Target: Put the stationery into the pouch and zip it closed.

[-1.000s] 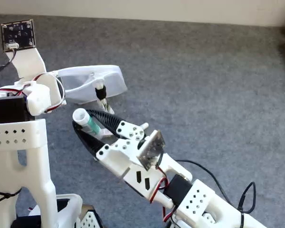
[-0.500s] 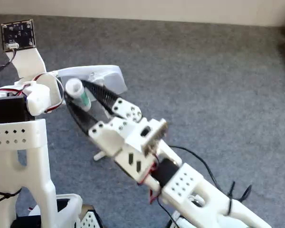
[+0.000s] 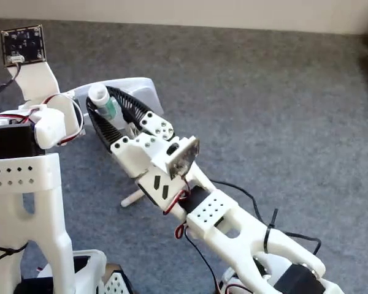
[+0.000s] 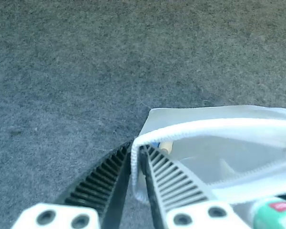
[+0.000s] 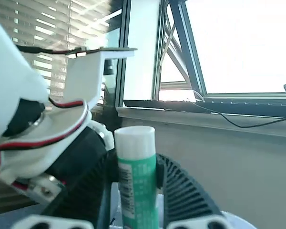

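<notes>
A green-and-white glue stick [image 3: 102, 103] stands upright in my right gripper [image 3: 104, 108], which is shut on it just over the mouth of the translucent white pouch [image 3: 138, 93]. In the right wrist view the glue stick [image 5: 136, 181] sits between the black ribbed fingers [image 5: 181, 191]. My left gripper [image 4: 137, 151] is shut on the pouch's rim [image 4: 205, 128] and holds the mouth open. The stick's green end [image 4: 275, 215] shows beside the pouch in the left wrist view.
A thin white stick-like item [image 3: 135, 198] lies on the grey carpet [image 3: 264, 104] under the right arm. The left arm's white tower [image 3: 24, 184] stands at the near left, close to the pouch. Cables [image 3: 276, 226] trail beside the right arm.
My right gripper has carried the glue stick away from the near carpet, up to the pouch's mouth. The left arm has kept still, holding the pouch's rim.
</notes>
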